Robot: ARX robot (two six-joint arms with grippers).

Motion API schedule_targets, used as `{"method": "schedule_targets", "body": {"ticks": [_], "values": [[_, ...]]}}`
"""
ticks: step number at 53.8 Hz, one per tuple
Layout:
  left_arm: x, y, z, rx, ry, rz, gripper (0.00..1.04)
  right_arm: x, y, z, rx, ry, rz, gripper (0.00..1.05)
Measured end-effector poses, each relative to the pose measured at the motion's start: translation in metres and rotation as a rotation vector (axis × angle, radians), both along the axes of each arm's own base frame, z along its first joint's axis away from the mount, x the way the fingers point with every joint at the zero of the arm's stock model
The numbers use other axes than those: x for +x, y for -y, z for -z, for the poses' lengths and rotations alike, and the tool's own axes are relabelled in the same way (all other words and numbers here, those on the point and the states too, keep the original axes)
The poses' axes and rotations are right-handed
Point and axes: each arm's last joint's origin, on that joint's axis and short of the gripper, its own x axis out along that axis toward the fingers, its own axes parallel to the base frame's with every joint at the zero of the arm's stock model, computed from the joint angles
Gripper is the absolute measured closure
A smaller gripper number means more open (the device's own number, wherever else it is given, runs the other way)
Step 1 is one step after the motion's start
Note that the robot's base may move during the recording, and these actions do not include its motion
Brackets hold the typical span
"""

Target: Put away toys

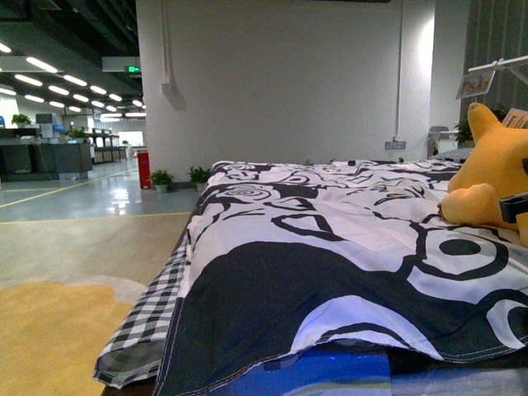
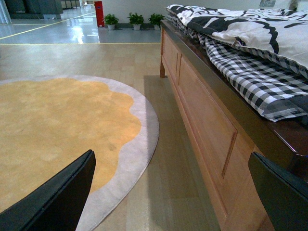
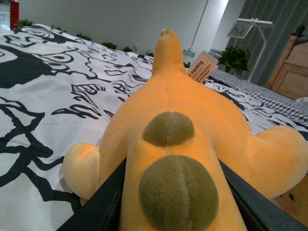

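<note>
The orange-yellow plush animal (image 1: 493, 177) lies on the black-and-white quilt at the far right of the front view, its pointed tail up. In the right wrist view the orange-yellow plush animal (image 3: 183, 144) fills the picture, with two olive-brown patches on its body and a paper tag by its tail. My right gripper (image 3: 175, 202) is shut on it, a black finger pressed against each side; a bit of a black finger (image 1: 513, 208) shows in the front view. My left gripper (image 2: 175, 192) hangs open over the wooden floor beside the bed, holding nothing.
The quilt (image 1: 330, 247) covers a wooden bed frame (image 2: 207, 115) with a checked sheet (image 2: 250, 77) hanging over its side. A round yellow rug (image 2: 57, 125) with a grey border lies on the floor. Potted plants (image 2: 136, 19) stand by the white wall.
</note>
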Motion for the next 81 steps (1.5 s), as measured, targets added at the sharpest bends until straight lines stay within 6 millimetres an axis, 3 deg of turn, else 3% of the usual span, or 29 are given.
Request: {"method": "schedule_targets", "body": {"ticks": [11, 20, 29, 37, 44, 55, 71, 75, 78, 81], "values": [[0.000, 0.000, 0.000, 0.000, 0.000, 0.000, 0.06, -0.008, 0.002, -0.011, 0.067, -0.009, -0.080, 0.94], [0.000, 0.000, 0.000, 0.000, 0.000, 0.000, 0.06, -0.028, 0.009, -0.041, 0.206, 0.021, -0.212, 0.97], [0.000, 0.000, 0.000, 0.000, 0.000, 0.000, 0.06, -0.067, 0.013, -0.080, 0.309, 0.082, -0.382, 0.97], [0.000, 0.000, 0.000, 0.000, 0.000, 0.000, 0.06, -0.114, 0.016, -0.097, 0.353, 0.130, -0.472, 0.97], [0.000, 0.000, 0.000, 0.000, 0.000, 0.000, 0.06, -0.149, 0.020, -0.092, 0.398, 0.132, -0.491, 0.97], [0.000, 0.000, 0.000, 0.000, 0.000, 0.000, 0.06, -0.185, 0.020, -0.082, 0.456, 0.105, -0.507, 0.97], [0.000, 0.000, 0.000, 0.000, 0.000, 0.000, 0.06, -0.188, 0.019, -0.082, 0.477, 0.104, -0.516, 0.98], [0.000, 0.000, 0.000, 0.000, 0.000, 0.000, 0.06, -0.189, 0.018, -0.080, 0.473, 0.030, -0.361, 0.98], [0.000, 0.000, 0.000, 0.000, 0.000, 0.000, 0.06, -0.193, 0.015, -0.068, 0.441, -0.057, -0.258, 0.98], [0.000, 0.000, 0.000, 0.000, 0.000, 0.000, 0.06, -0.197, 0.012, -0.042, 0.377, -0.134, -0.194, 0.98]]}}
